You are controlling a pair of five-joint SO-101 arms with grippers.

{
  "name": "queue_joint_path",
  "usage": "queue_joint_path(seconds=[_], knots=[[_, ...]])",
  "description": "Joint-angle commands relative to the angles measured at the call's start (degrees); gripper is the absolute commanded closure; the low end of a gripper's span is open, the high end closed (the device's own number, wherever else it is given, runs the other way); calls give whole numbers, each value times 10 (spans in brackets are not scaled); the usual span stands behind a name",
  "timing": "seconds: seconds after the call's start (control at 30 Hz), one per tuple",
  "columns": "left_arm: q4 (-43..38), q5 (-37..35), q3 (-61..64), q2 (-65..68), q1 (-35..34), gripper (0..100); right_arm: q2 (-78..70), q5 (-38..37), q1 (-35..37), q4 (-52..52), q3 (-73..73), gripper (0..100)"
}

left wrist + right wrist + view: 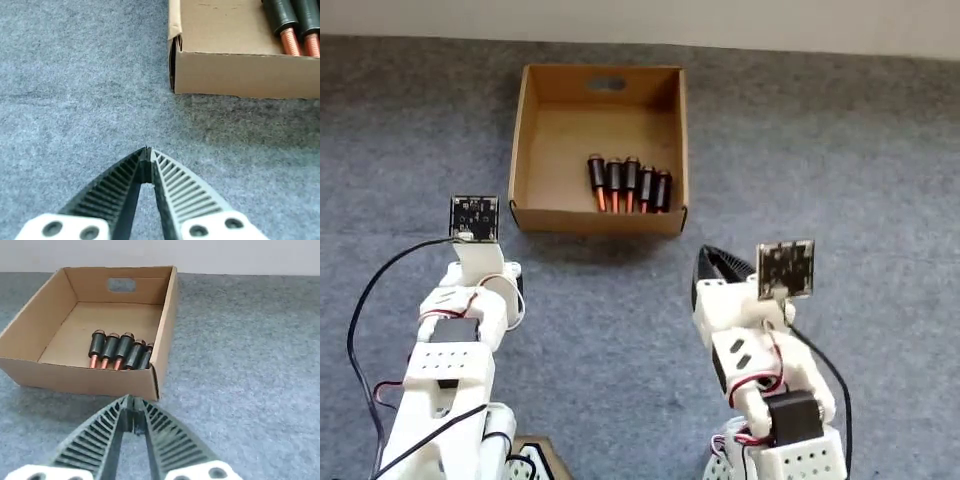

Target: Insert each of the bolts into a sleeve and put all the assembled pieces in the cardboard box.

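Several assembled pieces (629, 185), copper bolts in black sleeves, lie side by side in the near right corner of the cardboard box (533, 122). The right wrist view shows the pieces (120, 350) inside the box (75, 380); in the left wrist view two of the pieces (295, 25) sit behind the box wall (240, 72). My left gripper (147, 152) is shut and empty over the grey carpet, near the box's front left corner. My right gripper (129, 401) is also shut and empty, a short way in front of the box's right corner, with its black fingers (710, 265) showing in the high view.
Grey carpet (840, 150) covers the table all around the box. A pale wall edge (720, 20) runs along the far side. Both arms' white bodies stand at the near edge, left arm (450, 350) and right arm (760, 370).
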State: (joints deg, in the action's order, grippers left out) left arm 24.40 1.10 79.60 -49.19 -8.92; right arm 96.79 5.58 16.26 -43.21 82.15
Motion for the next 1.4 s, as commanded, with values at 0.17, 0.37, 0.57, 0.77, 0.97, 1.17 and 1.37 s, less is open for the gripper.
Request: queue_joint_path(seconds=[0.17,0.37,0.57,0.77,0.97,1.17,1.37], knots=[[-10,4,-2,-3,7,991,73,-8,-7,83,128,989],[-10,4,-2,-3,7,991,83,-8,-4,86,176,989],[-11,3,-2,-3,8,991,81,-8,-39,17,211,989],[-11,3,-2,-3,8,991,76,-4,-50,-71,211,989],[-9,3,-2,-3,8,991,80,-4,-50,-220,211,989],[-9,3,-2,-3,8,991,80,-4,-50,-282,211,989],[-9,3,-2,-3,8,991,80,-5,-50,-282,210,989]])
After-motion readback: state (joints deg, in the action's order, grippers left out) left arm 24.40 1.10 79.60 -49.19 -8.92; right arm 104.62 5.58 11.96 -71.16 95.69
